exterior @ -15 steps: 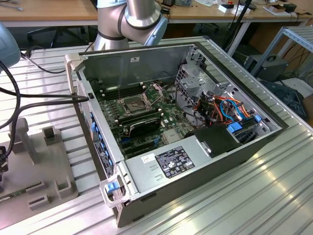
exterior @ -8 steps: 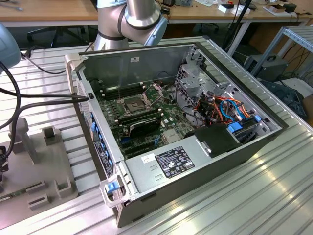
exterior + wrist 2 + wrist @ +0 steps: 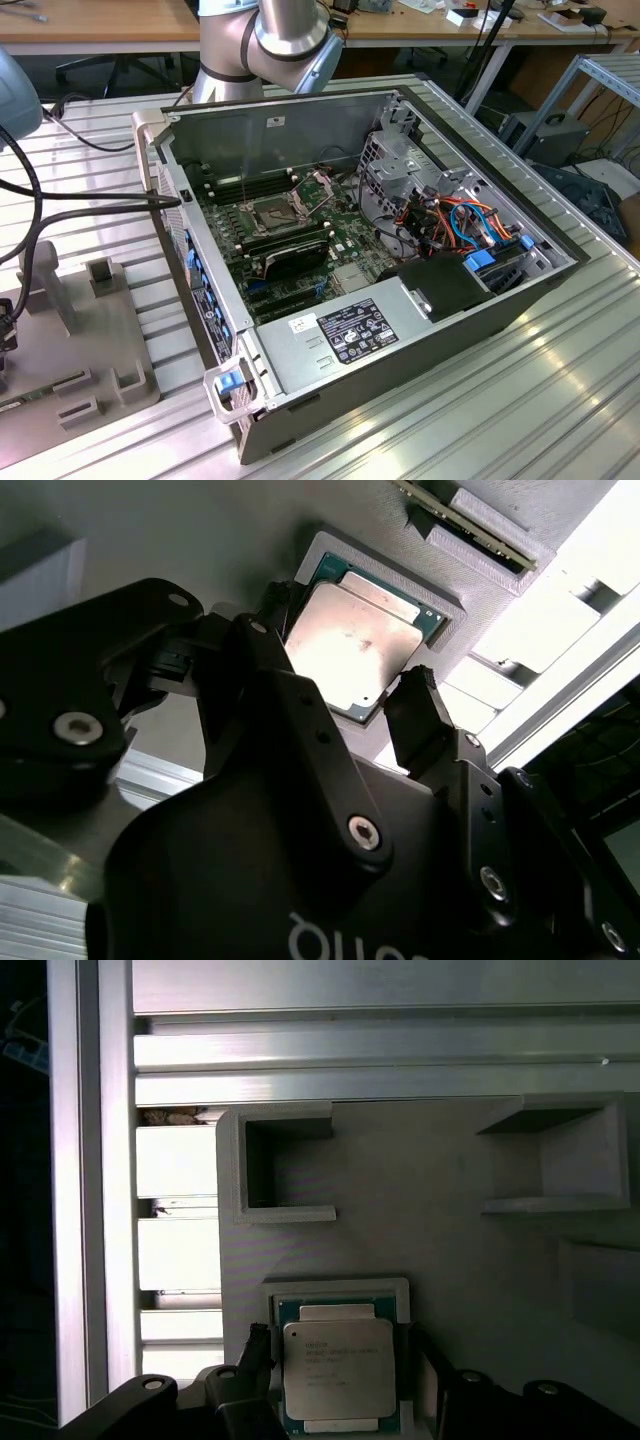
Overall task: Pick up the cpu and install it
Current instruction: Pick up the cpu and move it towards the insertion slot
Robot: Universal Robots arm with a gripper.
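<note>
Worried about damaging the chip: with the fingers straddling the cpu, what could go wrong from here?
1. The fingers of the gripper sit close to the raised rim of the grey holder around the cpu; closing could catch the rim instead.
2. The cpu is thin, so an edge grip might tilt or drop it.

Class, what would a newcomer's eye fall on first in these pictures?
The open computer case sits in the middle of the exterior view, its motherboard exposed. In both wrist views the silver-topped cpu lies in a recess of the grey holder, with the gripper's open fingers on either side.
</note>
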